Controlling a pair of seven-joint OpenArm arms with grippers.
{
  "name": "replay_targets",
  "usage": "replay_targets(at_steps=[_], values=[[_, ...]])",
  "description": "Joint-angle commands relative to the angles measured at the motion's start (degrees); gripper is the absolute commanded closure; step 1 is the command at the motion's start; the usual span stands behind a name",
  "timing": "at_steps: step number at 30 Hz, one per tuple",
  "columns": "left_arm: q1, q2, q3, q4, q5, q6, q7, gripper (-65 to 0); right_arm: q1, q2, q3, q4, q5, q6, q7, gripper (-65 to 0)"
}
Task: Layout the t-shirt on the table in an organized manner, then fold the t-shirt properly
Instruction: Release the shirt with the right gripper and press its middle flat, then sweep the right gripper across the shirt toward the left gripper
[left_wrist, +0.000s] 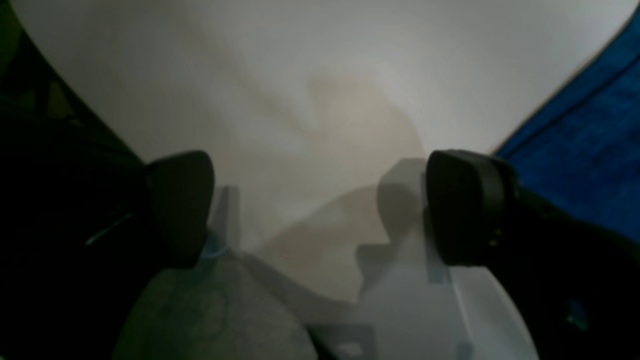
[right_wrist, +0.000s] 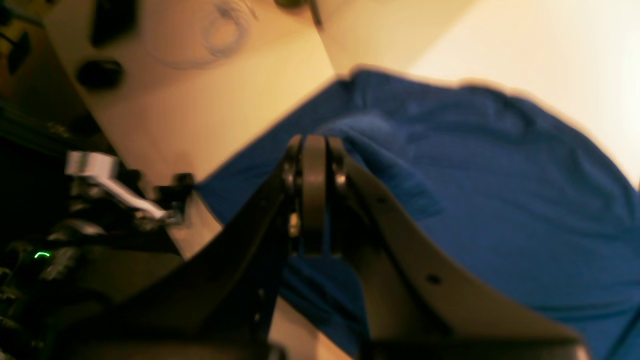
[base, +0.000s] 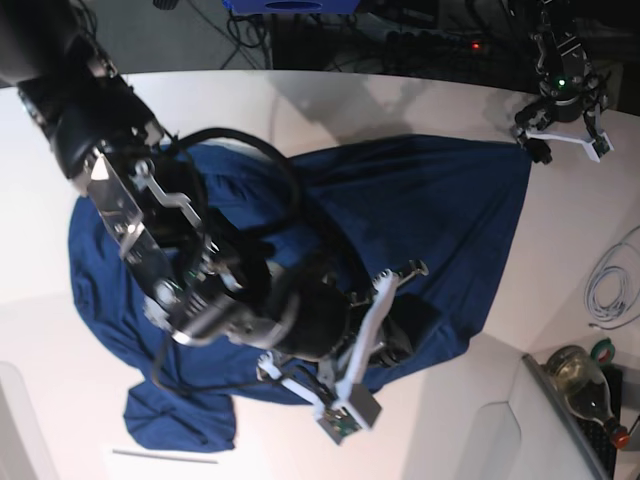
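Table (base: 440, 100): white, curved far edge, dark floor with cables behind.
T-shirt (base: 420, 210): spread wrinkled across the table middle.
Left gripper (left_wrist: 320, 210): jaws wide apart, empty, over bare table beside the shirt.
Right gripper (right_wrist: 314, 200): clenched on a shirt fold.
Bottle (base: 585, 385): near right corner.

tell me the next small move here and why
Probably the right gripper, shut on a raised fold of the t-shirt, should draw that cloth outward and lay it flat. The shirt is bunched and wrinkled on the table. The left gripper stands open over bare tabletop at the far corner of the shirt, holding nothing, so it cannot help until it grips again.
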Motion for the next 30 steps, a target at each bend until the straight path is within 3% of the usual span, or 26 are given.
replay_targets(at_steps=[1, 5, 7, 12, 20, 26, 30], values=[[-0.09, -0.97, -0.17, 2.27, 0.35, 0.3, -1.4, -65.0, -0.97, -0.14, 2.34, 1.96, -0.15, -0.08, 1.2, 0.0], [0.61, -0.62, 0.09, 7.02, 0.35, 0.3, -1.31, -65.0, -10.55, 2.77, 9.02, 3.37, -0.15, -0.08, 2.6, 0.0], [0.7, -0.53, 0.09, 8.51, 0.35, 0.3, -1.31, -65.0, -16.97, 5.14, 12.89, 3.63, -0.15, 0.18, 6.38, 0.0], [0.08, -0.88, 0.09, 8.42, 0.35, 0.3, -1.31, -65.0, -34.72, 11.12, 22.21, 5.3, -0.15, 0.18, 20.1, 0.0], [-1.06, -0.97, 0.09, 8.42, 0.44, 0.21, -1.31, -65.0, -56.35, 11.03, 37.77, 5.57, -0.15, -0.08, 46.38, 0.0], [-1.15, -0.97, 0.09, 8.42, 0.44, 0.21, -1.31, -65.0, -57.4, 8.66, 52.19, 5.48, -0.07, -0.17, 47.26, 0.0], [-1.15, -0.97, 0.09, 7.72, 0.44, 0.21, -1.31, -65.0, -57.05, 9.18, 62.83, 5.48, 6.97, -0.17, 45.5, 0.0]])
